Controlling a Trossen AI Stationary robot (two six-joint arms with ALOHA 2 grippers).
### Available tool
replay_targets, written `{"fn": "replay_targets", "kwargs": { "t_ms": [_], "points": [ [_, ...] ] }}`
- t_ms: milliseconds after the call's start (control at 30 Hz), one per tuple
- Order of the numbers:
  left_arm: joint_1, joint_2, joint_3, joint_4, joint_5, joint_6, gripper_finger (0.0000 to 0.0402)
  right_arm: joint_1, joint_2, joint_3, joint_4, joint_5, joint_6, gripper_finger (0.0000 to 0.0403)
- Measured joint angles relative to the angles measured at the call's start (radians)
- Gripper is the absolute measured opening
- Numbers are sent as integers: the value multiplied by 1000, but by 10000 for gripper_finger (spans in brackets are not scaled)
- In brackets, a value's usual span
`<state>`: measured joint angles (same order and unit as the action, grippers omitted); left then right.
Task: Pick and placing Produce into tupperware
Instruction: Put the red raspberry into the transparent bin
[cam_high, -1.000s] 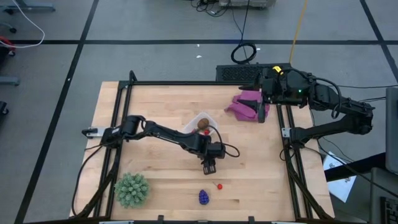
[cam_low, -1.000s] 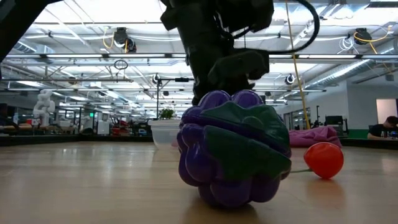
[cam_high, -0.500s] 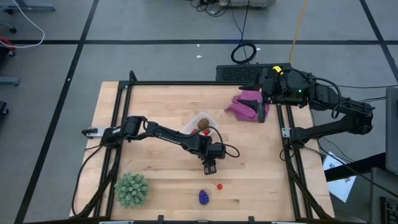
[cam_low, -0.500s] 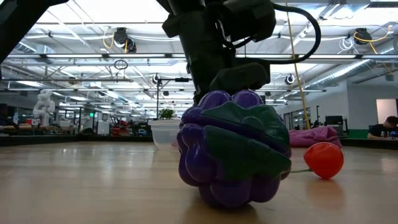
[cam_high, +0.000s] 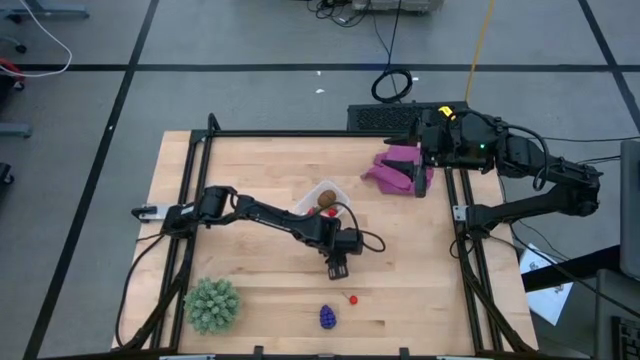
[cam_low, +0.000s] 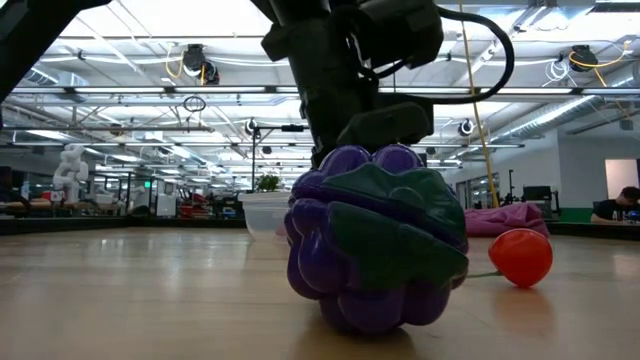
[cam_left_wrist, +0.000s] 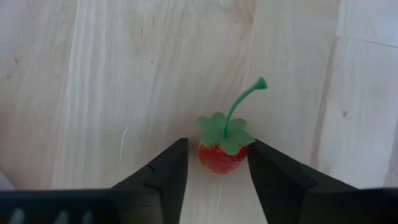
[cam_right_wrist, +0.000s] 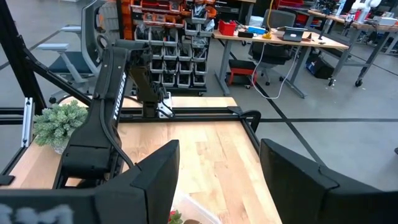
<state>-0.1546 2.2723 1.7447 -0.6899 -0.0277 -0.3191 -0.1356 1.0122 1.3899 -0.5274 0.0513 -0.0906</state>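
Readable writing: "TROSSEN" on the left arm. Left gripper (cam_high: 337, 268) sits mid-counter (cam_high: 250, 170), just beside the tupperware (cam_high: 318, 196). Left wrist view: its fingers (cam_left_wrist: 163, 174) flank a red strawberry (cam_left_wrist: 221, 157) w/ green stem lying on the wood; whether they're actually touching it, can't tell. Tupperware already holds a brown oval (cam_high: 327, 198) & a red piece. On the counter near the front edge: a grape bunch (cam_high: 328, 317) & a small red berry (cam_high: 353, 298), close together; low view has the grapes blocking the middle of the scene. Green spiky plant (cam_high: 212, 304) at front-left corner. Right gripper (cam_high: 421, 181) waits over the magenta cloth (cam_high: 395, 166) at the back-right, fingers apart, nothing held.
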Motion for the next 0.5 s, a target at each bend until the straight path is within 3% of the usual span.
{"fn": "replay_targets", "kwargs": {
  "t_ms": [233,500],
  "points": [
    [1,0,0,0,0,0,122,0,0,0,0,0,0,215],
    [0,-25,-2,3,0,-3,123,0,0,0,0,0,0,215]
  ]
}}
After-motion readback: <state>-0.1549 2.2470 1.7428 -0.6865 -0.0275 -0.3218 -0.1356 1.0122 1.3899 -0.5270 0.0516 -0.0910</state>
